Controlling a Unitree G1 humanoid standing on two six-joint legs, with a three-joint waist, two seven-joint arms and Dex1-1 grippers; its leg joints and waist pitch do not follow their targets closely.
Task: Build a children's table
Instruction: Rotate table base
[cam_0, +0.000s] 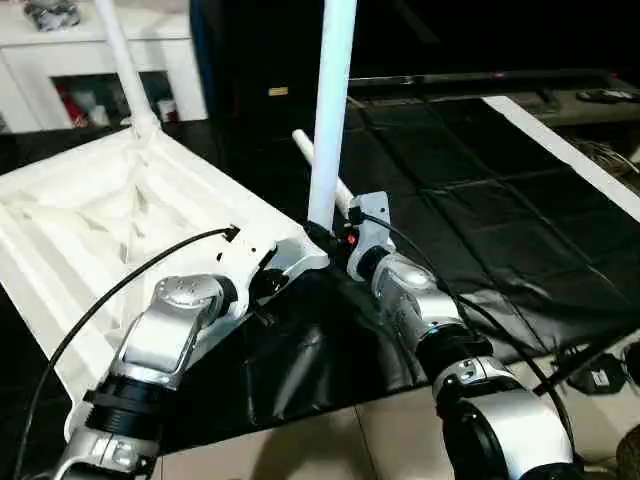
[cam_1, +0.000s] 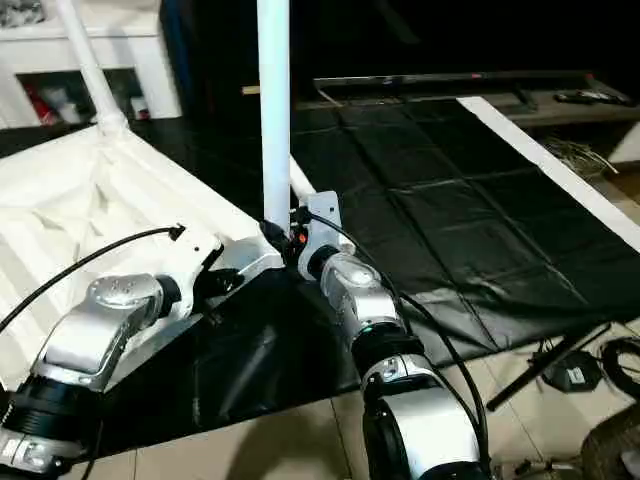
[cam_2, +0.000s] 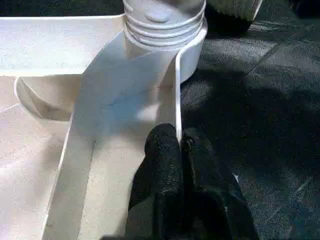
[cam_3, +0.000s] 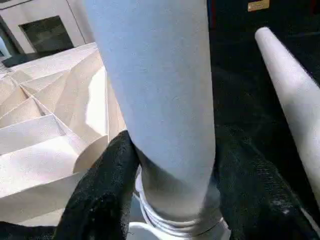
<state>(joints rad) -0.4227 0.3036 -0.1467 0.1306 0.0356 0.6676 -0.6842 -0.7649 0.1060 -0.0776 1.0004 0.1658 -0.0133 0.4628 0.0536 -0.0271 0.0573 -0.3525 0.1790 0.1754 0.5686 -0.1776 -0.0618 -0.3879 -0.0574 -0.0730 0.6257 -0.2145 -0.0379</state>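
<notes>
at the upper left of the head views a white cabinet (cam_0: 60, 50) stands against the wall, its open shelves holding small red and dark items too blurred to name. below it, filling the left half of the frame, the table top (cam_0: 90, 230) lies upside down on a black sheet (cam_0: 470, 210), ribbed underside facing up, its left part cut off by the frame edge. a far leg (cam_0: 125, 60) rises tilted from the socket at the top's far corner, its upper end cut off by the top edge.

toward the lower left, the left gripper (cam_2: 181, 145) is pinched tight on the thin rim of the table top just short of the near corner socket (cam_2: 192, 55), one black finger on each side of the wall, as the left wrist view shows.

at centre, a near leg (cam_0: 332, 100) stands upright in that corner socket, its threaded base visible at the socket mouth and its top cut off. the right gripper (cam_3: 175, 175) brackets this leg low down, its fingers (cam_3: 100, 195) spread to the tube's width on either side; whether they press it cannot be told.

just right of and behind the upright leg, a loose leg (cam_0: 320, 165) lies on the sheet, mostly hidden. at the lower right, cables (cam_0: 600, 375) lie on the pale floor.
</notes>
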